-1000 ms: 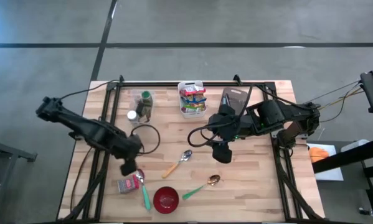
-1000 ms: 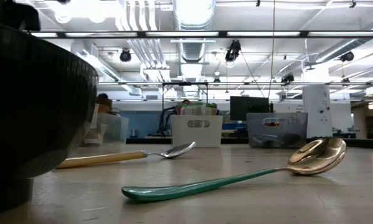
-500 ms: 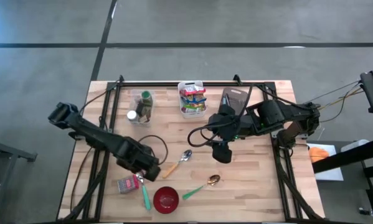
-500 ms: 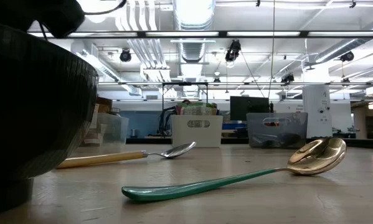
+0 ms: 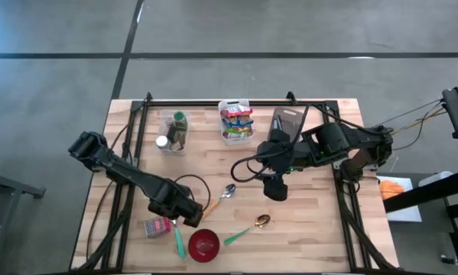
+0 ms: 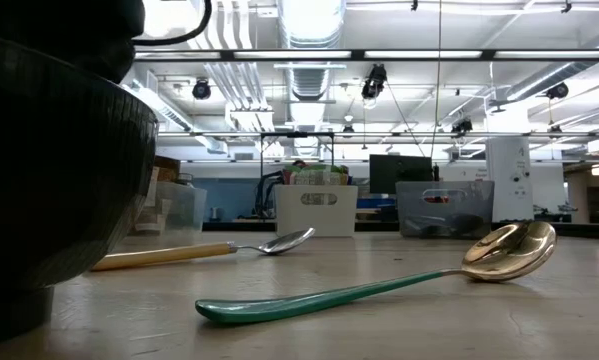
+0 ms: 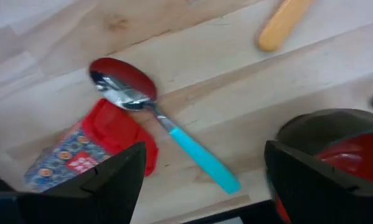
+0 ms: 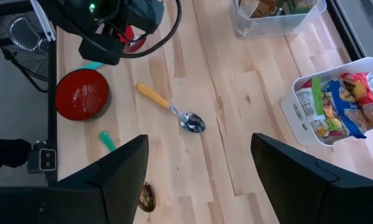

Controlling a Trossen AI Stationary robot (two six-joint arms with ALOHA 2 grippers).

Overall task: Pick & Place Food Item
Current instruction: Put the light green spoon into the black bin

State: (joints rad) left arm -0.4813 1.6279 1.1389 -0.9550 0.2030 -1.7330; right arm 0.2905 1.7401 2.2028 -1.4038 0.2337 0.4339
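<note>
Table [image 5: 313, 229] of pale wood carries everything. Left gripper [image 5: 189, 220] hovers at the table's 7 o'clock area, fingers spread wide and empty, between the red food packet [image 5: 159, 227] at its 9 o'clock and the red bowl [image 5: 204, 244] at its 5 o'clock. Right gripper [image 5: 277, 191] waits near centre, also parted, holding nothing. White bin [image 5: 235, 122] of snacks sits at 12 o'clock. Blue-handled spoon [image 7: 167, 126] lies touching the packet.

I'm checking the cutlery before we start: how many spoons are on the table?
3. A yellow-handled spoon lies mid-table. A gold spoon with a green handle lies right of the red bowl. A blue-handled spoon rests partly on the red packet, left of the bowl.
</note>
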